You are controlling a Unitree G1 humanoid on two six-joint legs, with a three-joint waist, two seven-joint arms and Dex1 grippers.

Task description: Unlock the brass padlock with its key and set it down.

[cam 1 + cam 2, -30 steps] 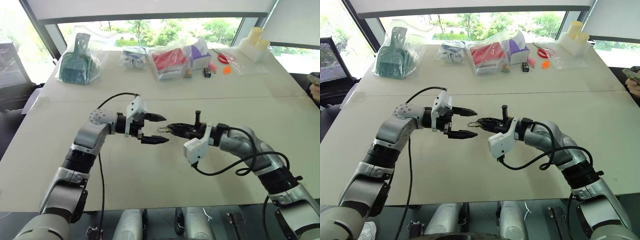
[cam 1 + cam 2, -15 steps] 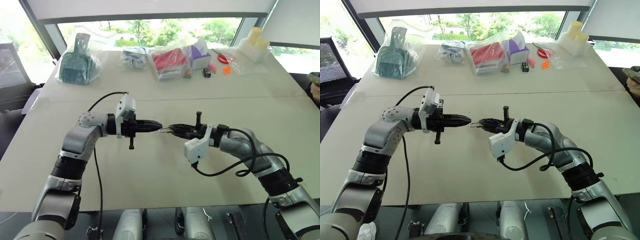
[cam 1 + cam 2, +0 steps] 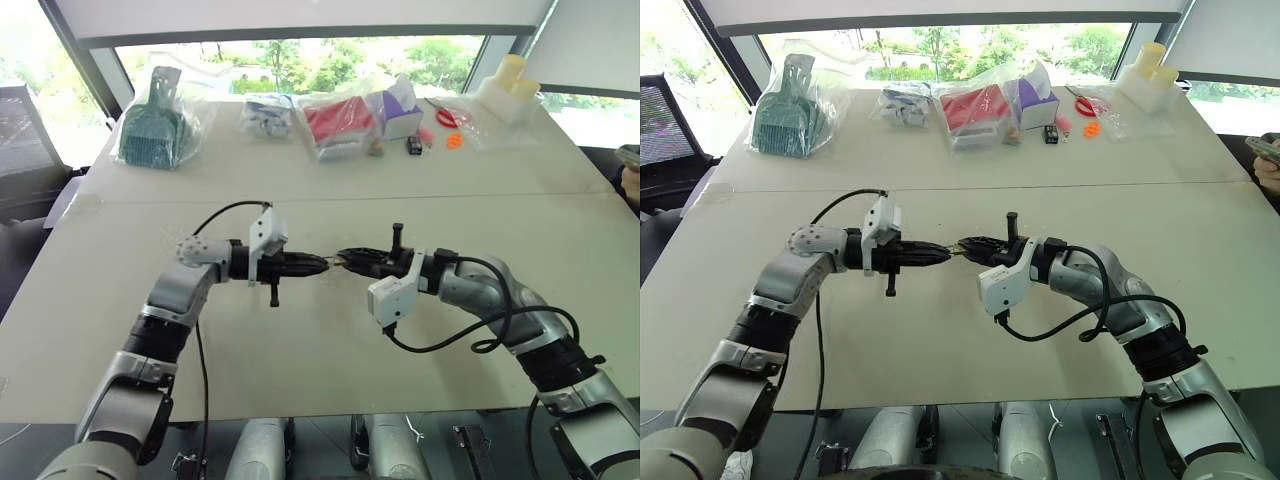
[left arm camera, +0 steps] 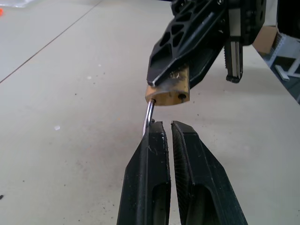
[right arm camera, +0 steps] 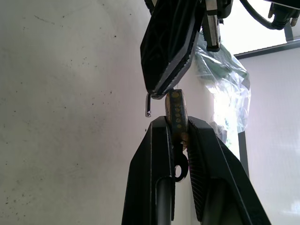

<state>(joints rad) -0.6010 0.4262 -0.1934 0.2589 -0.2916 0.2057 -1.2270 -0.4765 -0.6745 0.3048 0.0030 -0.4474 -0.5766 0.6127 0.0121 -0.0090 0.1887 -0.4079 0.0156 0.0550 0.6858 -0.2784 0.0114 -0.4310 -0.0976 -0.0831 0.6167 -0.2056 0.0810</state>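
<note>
Right gripper (image 5: 176, 133) clamps the brass padlock (image 4: 168, 92) at its fingertips above the table (image 3: 330, 340); left gripper (image 4: 161, 129), jaws nearly shut, holds nothing, the silvery shackle (image 4: 148, 115) outside its finger just beyond that body; risk: the thin shackle slips, twisting the padlock free.

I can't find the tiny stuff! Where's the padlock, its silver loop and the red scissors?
padlock (image 4: 168, 95): left wrist view, brass body.
silver loop (image 4: 148, 115): left wrist view, bent leg.
red scissors (image 3: 446, 117): left eye view, handles.
</note>
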